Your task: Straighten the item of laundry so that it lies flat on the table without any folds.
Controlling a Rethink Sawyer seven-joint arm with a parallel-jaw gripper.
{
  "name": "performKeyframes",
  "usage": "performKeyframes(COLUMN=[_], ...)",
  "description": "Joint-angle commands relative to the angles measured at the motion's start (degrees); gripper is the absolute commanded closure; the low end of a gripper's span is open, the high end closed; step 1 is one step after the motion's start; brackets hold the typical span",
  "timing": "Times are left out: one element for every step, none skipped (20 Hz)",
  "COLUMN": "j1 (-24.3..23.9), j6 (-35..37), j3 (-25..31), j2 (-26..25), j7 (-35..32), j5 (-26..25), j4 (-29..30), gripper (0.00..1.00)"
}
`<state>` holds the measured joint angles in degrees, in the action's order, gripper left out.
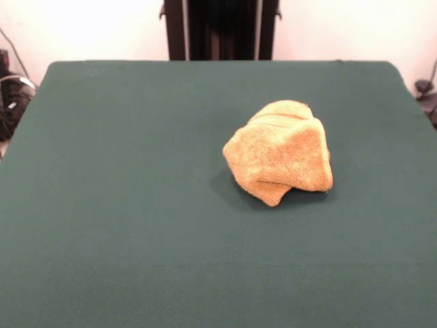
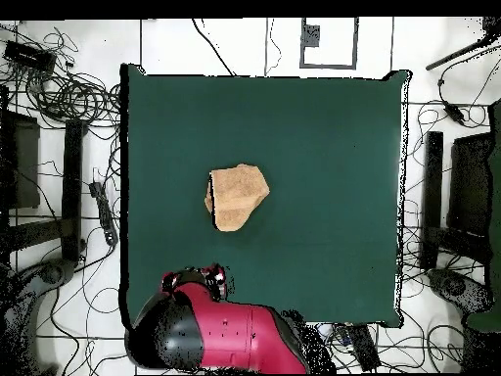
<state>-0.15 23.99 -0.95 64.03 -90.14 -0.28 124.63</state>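
The orange-tan towel (image 1: 280, 154) lies crumpled in a folded heap on the dark green table (image 1: 123, 205), a little right of centre in the front view. A fold line runs across its top. In the overhead view the towel (image 2: 237, 196) sits near the middle of the table (image 2: 333, 137). The red and black arm (image 2: 225, 333) is drawn back over the table's edge by the robot's base. Its gripper (image 2: 203, 282) is well apart from the towel and holds nothing that I can see. The front view shows no gripper.
The robot's black pedestal (image 1: 220, 29) stands at the table's far side. Cables (image 2: 68, 93) and dark equipment (image 2: 460, 186) lie on the floor around the table.
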Motion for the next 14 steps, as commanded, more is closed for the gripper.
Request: performKeyframes(j1=[0.54,0.37,0.47,0.53,0.34,0.06,-0.16,-0.12,-0.06,-0.12,-0.16,-0.3,-0.51,-0.61], j6=[-4.37,-4.44,-4.68,-4.49,-4.93,-5.14,-5.76,-5.92,-6.39,-6.83,-7.11,-7.9,-8.18,-9.3], j3=[1.72,1.93,1.8,1.69,1.92,2.25,2.5,2.39,2.18,2.12,1.99,2.11,2.31,2.39], j2=[-6.36,-6.31,-6.5,-6.27,-6.56,-6.69,-7.07,-7.22,-7.4,-7.82,-8.03,-9.02,-9.51,-10.66], j7=[-10.54,-10.33,-10.32,-10.18,-9.95,-9.78,-9.69,-9.65,-9.71,-9.71,-9.6,-9.63,-9.41,-9.4], j5=[-0.41,-0.25,-0.42,-0.49,-0.53,-0.32,-0.3,-0.45,-0.68,-0.84,-1.07,-1.21,-1.28,-1.59], j4=[1.97,2.4,2.42,2.47,2.61,2.79,2.98,2.78,2.82,2.88,2.85,2.9,2.98,2.96], gripper=[0.0,0.0,0.0,0.0,0.0,0.0,0.0,0.0,0.0,0.0,0.0,0.0,0.0,0.0])
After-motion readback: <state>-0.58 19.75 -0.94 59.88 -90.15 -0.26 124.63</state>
